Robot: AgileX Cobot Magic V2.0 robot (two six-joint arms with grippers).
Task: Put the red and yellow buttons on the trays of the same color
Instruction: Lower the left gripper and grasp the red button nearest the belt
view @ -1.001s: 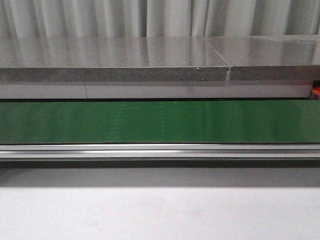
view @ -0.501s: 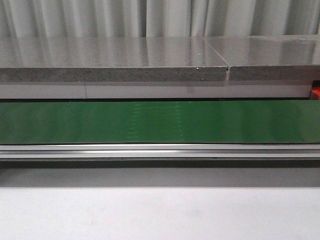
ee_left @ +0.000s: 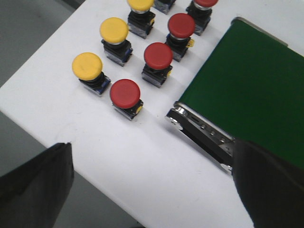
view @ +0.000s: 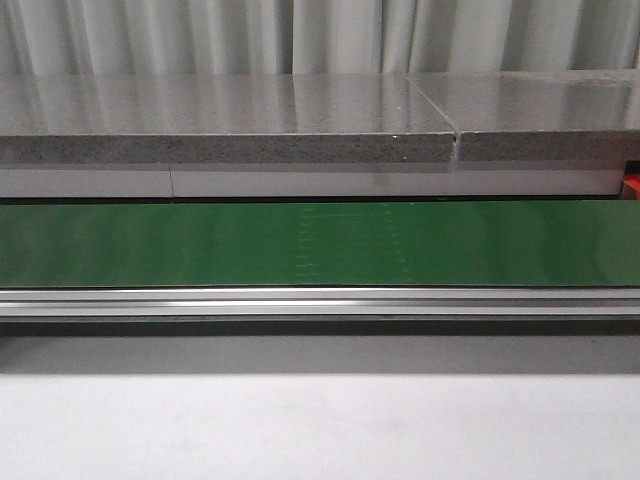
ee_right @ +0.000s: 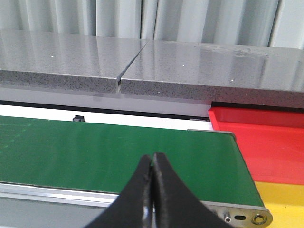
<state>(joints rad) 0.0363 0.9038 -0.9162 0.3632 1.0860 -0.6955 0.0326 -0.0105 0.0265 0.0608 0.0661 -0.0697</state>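
In the left wrist view, several buttons stand in rows on the white table. The yellow buttons form the outer row, and the red buttons stand beside the green belt. My left gripper hangs wide open above bare table, short of the nearest red button, holding nothing. In the right wrist view my right gripper is shut and empty over the belt, with the red tray and yellow tray past the belt's end. Neither gripper shows in the front view.
The green conveyor belt crosses the front view, with a metal rail along its near side and a grey stone shelf behind. A sliver of the red tray shows at the right edge. The table edge lies near my left gripper.
A faint dotted patch on the green belt has drifted to the right in the front view. My left gripper has also moved sideways and turned.
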